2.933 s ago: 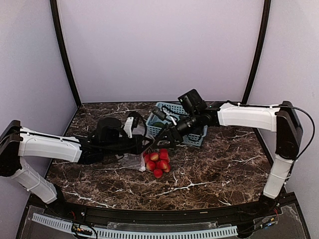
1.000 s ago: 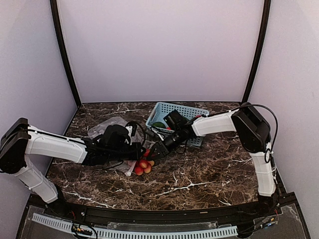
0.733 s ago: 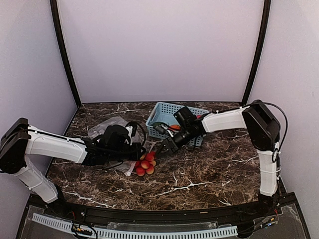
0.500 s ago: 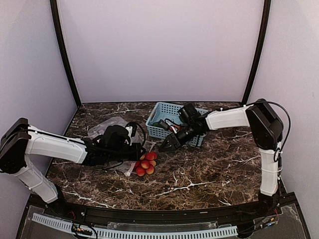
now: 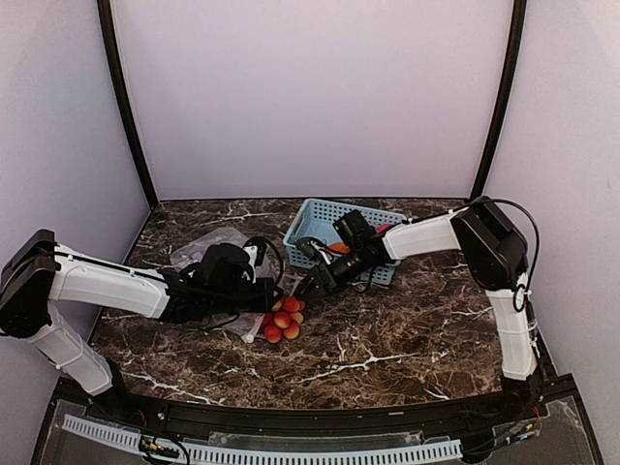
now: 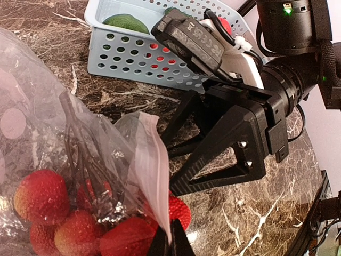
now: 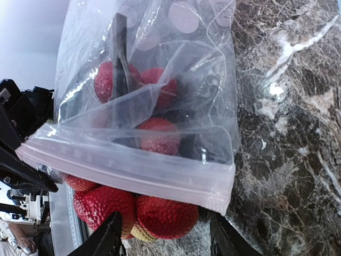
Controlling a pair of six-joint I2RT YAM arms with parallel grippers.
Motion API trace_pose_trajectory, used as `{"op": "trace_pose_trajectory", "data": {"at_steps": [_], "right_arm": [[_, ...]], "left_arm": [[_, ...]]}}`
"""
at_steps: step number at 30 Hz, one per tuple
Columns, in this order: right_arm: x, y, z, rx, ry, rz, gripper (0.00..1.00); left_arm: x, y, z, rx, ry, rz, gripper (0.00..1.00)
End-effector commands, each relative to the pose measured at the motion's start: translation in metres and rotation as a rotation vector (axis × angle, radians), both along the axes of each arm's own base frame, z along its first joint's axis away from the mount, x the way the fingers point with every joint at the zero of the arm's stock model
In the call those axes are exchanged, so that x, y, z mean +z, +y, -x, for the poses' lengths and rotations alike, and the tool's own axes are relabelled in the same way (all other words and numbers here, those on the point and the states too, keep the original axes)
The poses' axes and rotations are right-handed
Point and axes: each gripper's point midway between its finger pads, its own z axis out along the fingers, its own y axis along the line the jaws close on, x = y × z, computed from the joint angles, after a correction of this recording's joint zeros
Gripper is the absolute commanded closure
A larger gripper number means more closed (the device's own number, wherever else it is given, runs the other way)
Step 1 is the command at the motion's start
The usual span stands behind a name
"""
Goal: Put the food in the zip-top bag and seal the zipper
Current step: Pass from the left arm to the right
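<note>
The clear dotted zip-top bag lies on the marble, mouth toward the basket. My left gripper is shut on its pale zipper strip, holding the lip up. The cluster of red-yellow balls lies in the mouth, some balls behind the plastic, others sticking out under the zipper. My right gripper is open, its fingers spread on either side of the protruding balls without pinching them. From above, the cluster sits between the left gripper and right gripper.
The light blue lattice basket stands behind the right gripper, with a green toy and a red one inside. The right arm's black wrist hangs just in front of the basket. Purple walls enclose the table.
The right gripper has come down to the ball cluster and partly closed, drew back slightly toward the basket, then came forward again. The cluster has shifted slightly and the left gripper has moved down.
</note>
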Motion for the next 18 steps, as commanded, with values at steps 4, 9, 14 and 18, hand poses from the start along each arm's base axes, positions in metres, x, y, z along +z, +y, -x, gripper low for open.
{"op": "trace_pose_trajectory", "data": {"at_steps": [4, 9, 14, 18], "right_arm": [[0.002, 0.02, -0.014, -0.034, 0.03, -0.07, 0.49], [-0.01, 0.024, -0.026, -0.099, 0.054, -0.031, 0.64], [-0.01, 0.022, -0.026, -0.099, 0.04, -0.03, 0.99], [0.003, 0.014, -0.018, -0.086, 0.005, -0.04, 1.0]], "left_arm": [[-0.001, -0.004, 0.004, -0.03, -0.007, 0.014, 0.99], [0.003, -0.004, 0.004, -0.038, -0.019, 0.012, 0.99], [0.005, 0.003, 0.005, -0.025, -0.031, -0.002, 0.99], [0.001, 0.012, 0.005, 0.005, -0.029, -0.025, 0.99]]}}
